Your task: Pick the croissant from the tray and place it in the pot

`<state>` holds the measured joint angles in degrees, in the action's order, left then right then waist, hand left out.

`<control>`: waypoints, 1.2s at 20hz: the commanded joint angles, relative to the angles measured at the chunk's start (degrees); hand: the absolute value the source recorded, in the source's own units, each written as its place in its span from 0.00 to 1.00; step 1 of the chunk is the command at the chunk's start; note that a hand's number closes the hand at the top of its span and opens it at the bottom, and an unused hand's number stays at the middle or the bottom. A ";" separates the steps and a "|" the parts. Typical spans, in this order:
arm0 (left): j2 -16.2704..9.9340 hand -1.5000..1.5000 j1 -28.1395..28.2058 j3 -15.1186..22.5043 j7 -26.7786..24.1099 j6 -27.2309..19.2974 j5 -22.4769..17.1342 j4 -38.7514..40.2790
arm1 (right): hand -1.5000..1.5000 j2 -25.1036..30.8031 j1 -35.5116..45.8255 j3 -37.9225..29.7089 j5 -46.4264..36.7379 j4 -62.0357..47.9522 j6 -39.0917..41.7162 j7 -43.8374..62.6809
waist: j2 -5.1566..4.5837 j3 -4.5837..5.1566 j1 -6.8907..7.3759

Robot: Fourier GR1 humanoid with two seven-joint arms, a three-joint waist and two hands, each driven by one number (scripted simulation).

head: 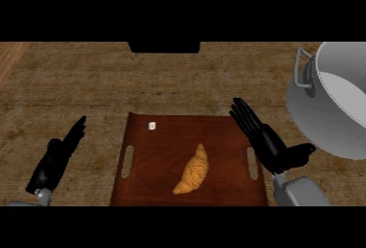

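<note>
1. Two hands flank the tray (146, 160): the right hand (266, 143) sits over its right edge by the slot handle, and the left hand (58, 157) rests well off its left side above the table (79, 77).
2. Both hands have straight, unclenched fingers and hold nothing.
3. On the tray's lower middle lies the croissant (193, 170), untouched, its long axis running nearly up-down in the view, with a slight lean to the right at its upper tip.
4. It lies to the left of the right hand's fingers (244, 116) and a little nearer the robot; that hand is clearly the nearer one.
5. At the far right stands the pot (336, 116), just beyond the right hand.
6. My judgement: the right hand should shift left and close across the croissant's narrow width.
</note>
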<state>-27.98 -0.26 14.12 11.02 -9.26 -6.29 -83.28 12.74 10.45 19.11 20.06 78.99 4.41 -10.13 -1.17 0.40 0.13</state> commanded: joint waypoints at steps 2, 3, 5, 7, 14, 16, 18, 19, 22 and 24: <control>4.43 0.50 -4.27 -1.76 1.56 -1.09 -2.10 -2.45 | 0.00 -8.27 3.98 5.19 -7.20 -1.06 -10.46 6.21 | 1.21 -0.34 0.15; 4.70 0.50 -3.82 -2.61 2.10 -1.50 -3.55 -6.09 | 0.00 -7.95 7.51 4.09 -7.68 -2.81 -11.65 9.40 | 1.27 -0.35 0.84; 9.35 0.50 -6.38 -2.44 0.32 -4.65 -4.17 -7.90 | 0.00 -12.36 7.37 9.55 -12.54 -4.37 -19.43 10.57 | 1.37 -0.28 1.26; 7.54 0.50 -5.98 -2.05 0.73 -2.17 -4.73 -6.54 | 0.00 6.00 12.50 13.66 -25.73 -6.21 -11.42 10.25 | 3.93 3.27 3.26; 11.07 0.50 -7.36 -3.96 3.52 -5.31 -7.66 -9.49 | 0.00 -0.86 7.88 22.21 -49.91 2.90 -38.96 16.79 | 2.91 -0.07 -2.57; 11.26 0.50 -6.43 -5.10 3.18 -5.94 -8.08 -9.44 | 0.00 0.14 6.38 25.34 -55.52 8.66 -38.12 25.48 | 2.84 -0.05 -2.96; 10.80 0.50 -4.67 -5.23 2.23 -5.04 -8.39 -9.16 | 0.00 3.02 9.51 25.29 -59.92 9.94 -32.30 34.46 | 3.24 0.20 -3.35; 11.85 0.50 -5.88 -4.11 3.53 -7.36 -6.85 -11.04 | 0.00 3.50 9.50 26.07 -62.14 9.36 -29.98 38.26 | 3.37 0.13 -3.42; 10.66 0.50 -6.78 -5.02 4.93 -6.60 -7.51 -11.76 | 0.00 3.05 12.31 27.96 -67.09 14.02 -20.61 50.10 | 2.93 0.02 -2.84; 10.36 0.50 -6.63 -5.10 4.55 -5.45 -7.99 -11.08 | 0.00 1.84 14.51 29.57 -67.63 17.93 -12.60 56.91 | 2.86 0.09 -2.81</control>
<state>-17.23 -6.24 9.29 15.05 -15.04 -14.24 -94.29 15.16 21.97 45.90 -42.78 91.39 -18.31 34.19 1.87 0.49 -2.65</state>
